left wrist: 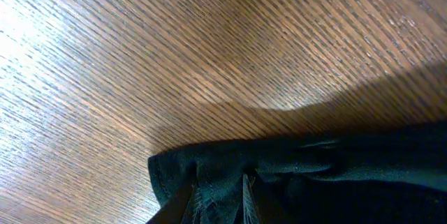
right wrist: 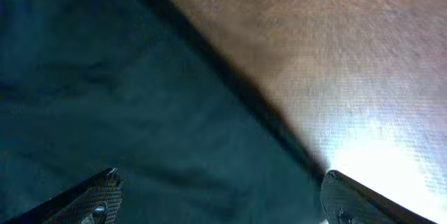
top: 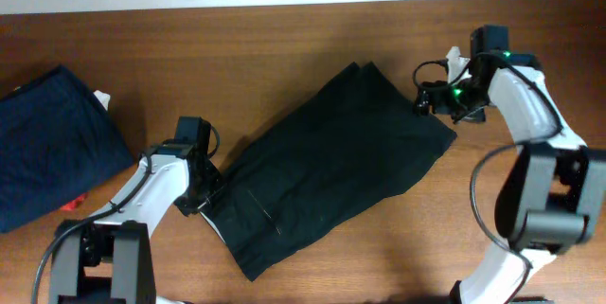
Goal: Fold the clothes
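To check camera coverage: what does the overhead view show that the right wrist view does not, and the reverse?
Only overhead: the whole black shorts lying diagonally, and a navy garment at the left. Only right wrist: no further object. Both: the right gripper, open over the fabric, and the shorts' edge on the wooden table.

No readable text, labels, brands, numbers or signs in any of the three views.
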You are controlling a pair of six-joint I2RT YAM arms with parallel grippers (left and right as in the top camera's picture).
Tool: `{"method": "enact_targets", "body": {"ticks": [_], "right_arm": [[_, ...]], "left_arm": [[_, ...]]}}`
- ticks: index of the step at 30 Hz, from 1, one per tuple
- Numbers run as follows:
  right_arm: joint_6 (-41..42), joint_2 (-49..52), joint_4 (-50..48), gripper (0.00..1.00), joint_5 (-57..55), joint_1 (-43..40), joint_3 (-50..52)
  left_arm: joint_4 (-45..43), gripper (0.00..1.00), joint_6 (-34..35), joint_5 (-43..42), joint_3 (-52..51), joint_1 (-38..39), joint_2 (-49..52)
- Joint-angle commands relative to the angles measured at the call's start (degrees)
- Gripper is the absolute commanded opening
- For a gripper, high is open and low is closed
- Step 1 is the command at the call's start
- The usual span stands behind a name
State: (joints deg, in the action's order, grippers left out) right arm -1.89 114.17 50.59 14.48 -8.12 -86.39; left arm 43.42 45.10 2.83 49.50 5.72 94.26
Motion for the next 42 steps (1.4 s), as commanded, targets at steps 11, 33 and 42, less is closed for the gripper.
{"method": "enact_targets", "body": {"ticks": [11,33,42], "right_arm": [[-1.6,9.2,2.5,0.07,-0.1,-1.6,0.0],[14.3,3.8,12.9,0.47,-1.6,-14.4,0.0],[12.3,-7.3,13.7,0.99,-0.9,-14.3,-0.1]], "left_arm": [[-10.5,0.17,0.7,2.7,-2.8,-0.2,3.3],[-27.5,0.57,-18.5,-6.3,18.7,-2.2,14.6],[2.4,0.99,-20.6,-22.0,27.6,-3.5,13.1]]}}
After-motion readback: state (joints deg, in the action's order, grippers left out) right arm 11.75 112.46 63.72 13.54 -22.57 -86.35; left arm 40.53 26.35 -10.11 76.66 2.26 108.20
